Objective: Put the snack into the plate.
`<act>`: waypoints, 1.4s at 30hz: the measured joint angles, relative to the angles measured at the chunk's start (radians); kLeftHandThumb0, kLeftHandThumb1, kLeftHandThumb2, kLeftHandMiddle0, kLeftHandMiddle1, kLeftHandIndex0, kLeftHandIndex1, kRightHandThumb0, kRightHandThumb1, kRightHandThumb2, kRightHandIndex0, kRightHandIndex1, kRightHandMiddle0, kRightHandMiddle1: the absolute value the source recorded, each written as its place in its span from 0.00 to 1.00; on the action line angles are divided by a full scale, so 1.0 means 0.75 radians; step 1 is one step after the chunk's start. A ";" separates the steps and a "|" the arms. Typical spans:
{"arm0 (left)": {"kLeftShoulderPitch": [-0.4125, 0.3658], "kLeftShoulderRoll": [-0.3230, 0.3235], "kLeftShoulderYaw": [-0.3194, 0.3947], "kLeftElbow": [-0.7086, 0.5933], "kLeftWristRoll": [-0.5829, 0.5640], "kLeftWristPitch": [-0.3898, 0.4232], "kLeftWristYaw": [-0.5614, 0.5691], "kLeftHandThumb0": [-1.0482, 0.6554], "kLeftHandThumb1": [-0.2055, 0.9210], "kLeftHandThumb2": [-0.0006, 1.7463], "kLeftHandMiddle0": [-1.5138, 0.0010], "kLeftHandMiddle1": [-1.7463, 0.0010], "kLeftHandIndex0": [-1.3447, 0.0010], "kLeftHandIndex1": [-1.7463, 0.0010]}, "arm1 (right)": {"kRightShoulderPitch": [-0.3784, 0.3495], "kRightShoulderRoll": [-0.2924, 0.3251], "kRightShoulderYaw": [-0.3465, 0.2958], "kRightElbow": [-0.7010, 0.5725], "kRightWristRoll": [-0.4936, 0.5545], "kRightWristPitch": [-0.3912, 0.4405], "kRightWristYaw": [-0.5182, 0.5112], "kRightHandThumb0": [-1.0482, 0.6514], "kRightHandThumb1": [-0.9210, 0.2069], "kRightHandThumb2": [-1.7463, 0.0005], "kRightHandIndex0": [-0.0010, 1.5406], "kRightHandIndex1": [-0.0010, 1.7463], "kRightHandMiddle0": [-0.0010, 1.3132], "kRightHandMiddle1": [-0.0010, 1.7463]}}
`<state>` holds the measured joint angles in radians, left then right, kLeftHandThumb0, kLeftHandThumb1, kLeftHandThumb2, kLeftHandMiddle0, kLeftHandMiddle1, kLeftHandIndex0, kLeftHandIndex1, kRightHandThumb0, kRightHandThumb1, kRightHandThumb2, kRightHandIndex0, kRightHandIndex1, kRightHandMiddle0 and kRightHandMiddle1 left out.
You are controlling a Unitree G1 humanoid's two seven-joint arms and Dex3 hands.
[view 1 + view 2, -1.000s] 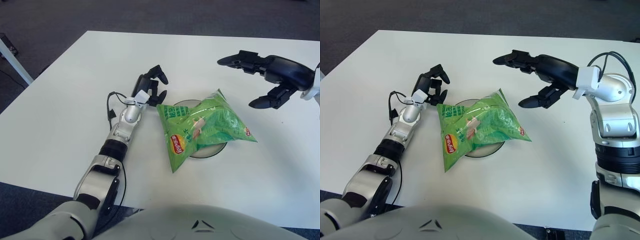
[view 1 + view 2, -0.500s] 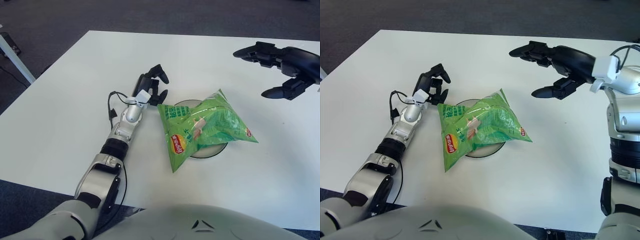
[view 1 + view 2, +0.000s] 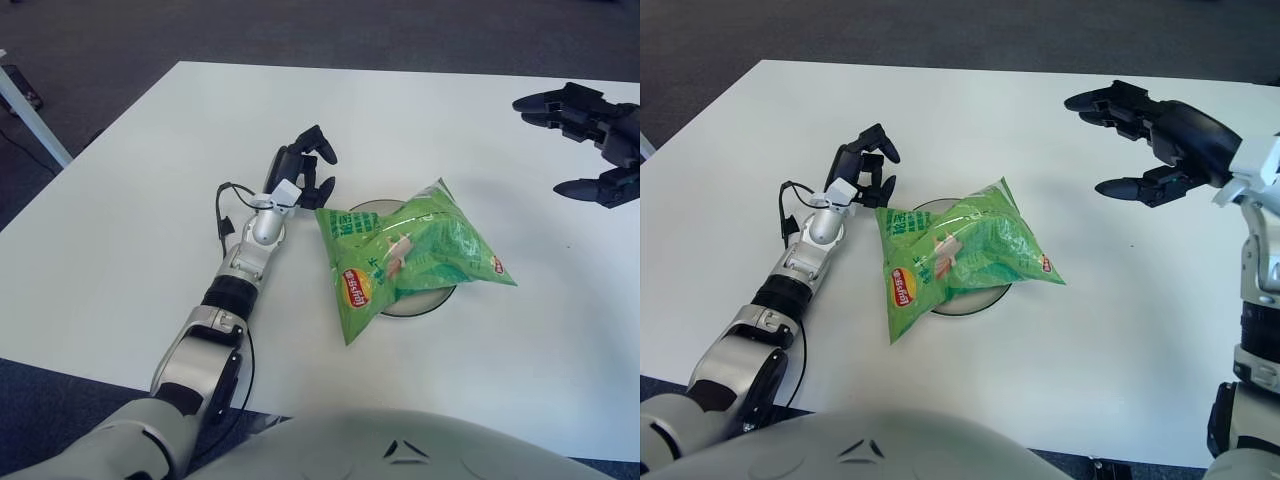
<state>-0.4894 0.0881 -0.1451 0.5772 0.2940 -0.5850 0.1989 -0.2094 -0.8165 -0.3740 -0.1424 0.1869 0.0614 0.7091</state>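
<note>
The green snack bag (image 3: 960,255) lies across the plate (image 3: 992,293), covering most of it; only slivers of the plate's rim show at the bag's upper-left and lower-right edges, and the bag's lower-left corner hangs past the rim onto the white worktop (image 3: 1120,340). By the look of it the placing is done, and the step in hand is clearing away.

The right hand (image 3: 1145,140) hovers above the worktop, well up and to the right of the bag, fingers spread and holding nothing. To finish well, it should pull off high and wide so no fingertip catches the bag's raised corner and drags it from the plate.

The left hand (image 3: 305,170) shows just beside the bag's upper-left corner, fingers loosely curled around nothing; whether a fingertip touches the bag cannot be told.

The plate's middle is hidden under the bag, and in the left eye view the right hand's wrist is cut off at the frame edge.
</note>
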 measured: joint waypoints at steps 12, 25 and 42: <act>-0.002 0.027 0.001 0.017 -0.002 0.000 -0.024 0.33 0.44 0.77 0.13 0.00 0.53 0.00 | 0.045 0.282 -0.036 -0.168 0.106 0.450 -0.393 0.38 0.36 0.38 0.11 0.69 0.00 0.74; 0.030 0.044 0.016 -0.033 0.005 0.000 -0.001 0.33 0.46 0.76 0.13 0.00 0.54 0.00 | 0.038 0.519 0.005 -0.018 0.035 0.301 -0.649 0.57 0.15 0.56 0.22 0.92 0.08 0.99; 0.086 0.057 0.037 -0.109 0.014 0.017 0.024 0.33 0.46 0.76 0.13 0.00 0.54 0.00 | -0.075 0.776 0.013 0.423 -0.079 -0.137 -1.024 0.62 0.49 0.29 0.41 0.94 0.25 1.00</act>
<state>-0.4251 0.1309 -0.1171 0.4957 0.3045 -0.5726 0.2165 -0.2653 -0.2342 -0.3642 0.1746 0.1274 -0.0414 -0.0590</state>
